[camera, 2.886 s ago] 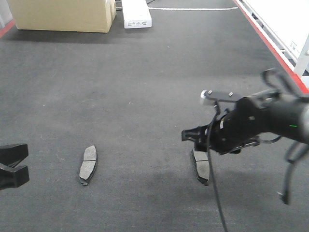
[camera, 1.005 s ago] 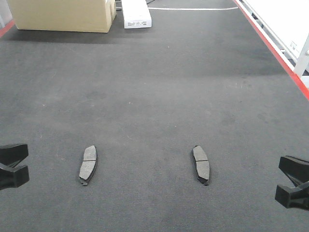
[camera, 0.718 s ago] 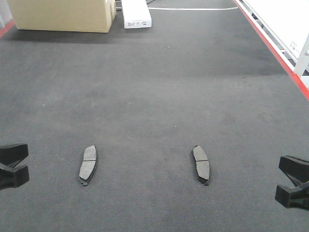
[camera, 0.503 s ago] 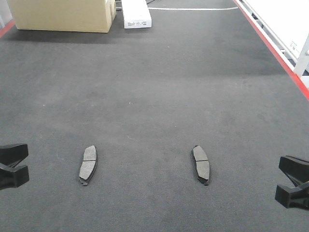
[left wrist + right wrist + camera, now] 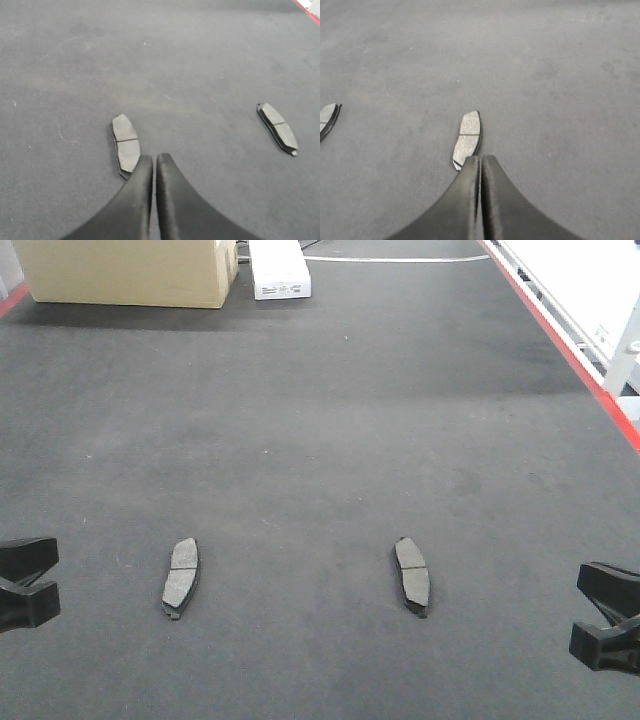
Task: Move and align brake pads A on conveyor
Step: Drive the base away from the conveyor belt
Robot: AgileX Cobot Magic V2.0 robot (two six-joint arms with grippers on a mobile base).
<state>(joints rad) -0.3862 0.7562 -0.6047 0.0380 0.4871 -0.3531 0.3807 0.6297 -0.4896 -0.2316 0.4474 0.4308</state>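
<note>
Two brake pads A lie flat on the dark conveyor (image 5: pixel 330 420), side by side and roughly parallel, long axes pointing away from me. The left pad (image 5: pixel 181 577) sits just beyond and right of my left gripper's tips (image 5: pixel 154 157). The right pad (image 5: pixel 412 575) lies right ahead of my right gripper's tips (image 5: pixel 480 159). In the wrist views the pads show as grey oblongs with a groove across the middle (image 5: pixel 126 145) (image 5: pixel 468 139). My left gripper (image 5: pixel 25 583) and right gripper (image 5: pixel 608 630) are both shut and hold nothing, each pulled back at a frame edge.
A cardboard box (image 5: pixel 130 270) and a white box (image 5: pixel 278 268) stand at the far end of the belt. A red edge strip (image 5: pixel 560 330) runs along the right side, with a white frame (image 5: pixel 600 290) beyond it.
My right arm, which was over the right pad 2.9 s ago, has drawn back to the lower right edge. Both pads lie where they were; the view shifted slightly.
</note>
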